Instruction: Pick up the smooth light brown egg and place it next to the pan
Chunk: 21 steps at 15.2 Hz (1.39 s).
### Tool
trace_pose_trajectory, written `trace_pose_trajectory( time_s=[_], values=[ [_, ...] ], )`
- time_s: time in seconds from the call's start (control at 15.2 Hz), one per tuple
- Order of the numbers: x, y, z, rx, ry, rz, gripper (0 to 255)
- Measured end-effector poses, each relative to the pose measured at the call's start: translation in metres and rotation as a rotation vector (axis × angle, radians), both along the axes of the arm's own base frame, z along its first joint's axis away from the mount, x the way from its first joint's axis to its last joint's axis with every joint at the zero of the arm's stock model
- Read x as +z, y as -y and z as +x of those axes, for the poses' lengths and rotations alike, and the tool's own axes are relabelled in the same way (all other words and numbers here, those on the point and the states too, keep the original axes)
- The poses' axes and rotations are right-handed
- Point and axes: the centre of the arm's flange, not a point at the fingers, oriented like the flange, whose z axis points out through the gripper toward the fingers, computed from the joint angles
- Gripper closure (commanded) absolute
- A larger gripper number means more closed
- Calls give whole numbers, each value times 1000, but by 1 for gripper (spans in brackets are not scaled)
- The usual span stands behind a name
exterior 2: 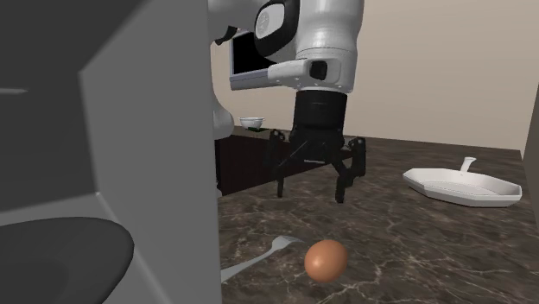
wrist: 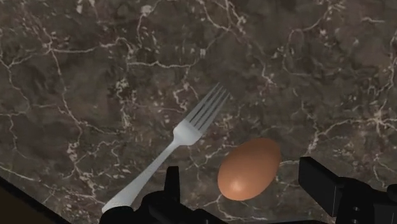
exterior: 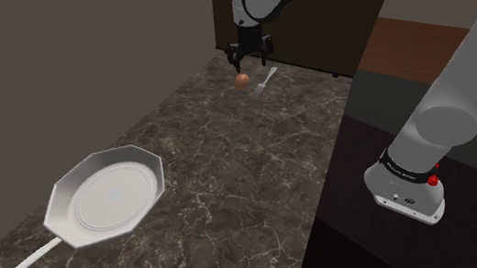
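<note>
The gripper [exterior 2: 311, 193] is hovering over the counter with its two black fingers standing wide apart, clasping nothing, tips clear of the stone. The white arm [exterior: 462, 84] is reaching far out from its stand, and its upper links are running off the shoulder view's top edge.

Beneath the gripper the dark marbled countertop [exterior: 234, 189] is stretching away in every direction. In the second exterior view a big plain grey block [exterior 2: 129, 129] is crowding the foreground and hiding everything on that side of the gripper.

Well apart from the gripper, the pale many-sided pan [exterior: 110, 194] is sitting flat on the counter, its long handle sliding out of the shoulder view's lower left corner.

Closer in, a silver fork [wrist: 191, 130] is lying on the stone just beside one finger, tines pointing away from the hand. Its handle end is disappearing behind that finger in the wrist view and behind the grey block in the second exterior view.

And the light brown egg [wrist: 249, 168] is resting on the counter right below the gripper, showing in the gap between the spread fingers, touching neither, just beside the fork but apart from it.
</note>
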Motion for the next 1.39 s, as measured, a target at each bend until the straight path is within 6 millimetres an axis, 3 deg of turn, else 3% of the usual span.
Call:
trace_pose_trajectory(
  time_s=[0.26, 0.4, 0.79, 1.19, 1.25, 1.39],
  values=[
    [-41, -5, 37, -59, 0, -18, 0],
    [-51, -5, 45, -71, 0, -22, 0],
    [-81, -1, 47, -75, 0, -23, 0],
    [-85, 0, 47, -75, 1, -23, 0],
    [-85, 0, 47, -75, 1, -23, 255],
    [-85, 0, 47, -75, 1, -23, 255]
  ],
)
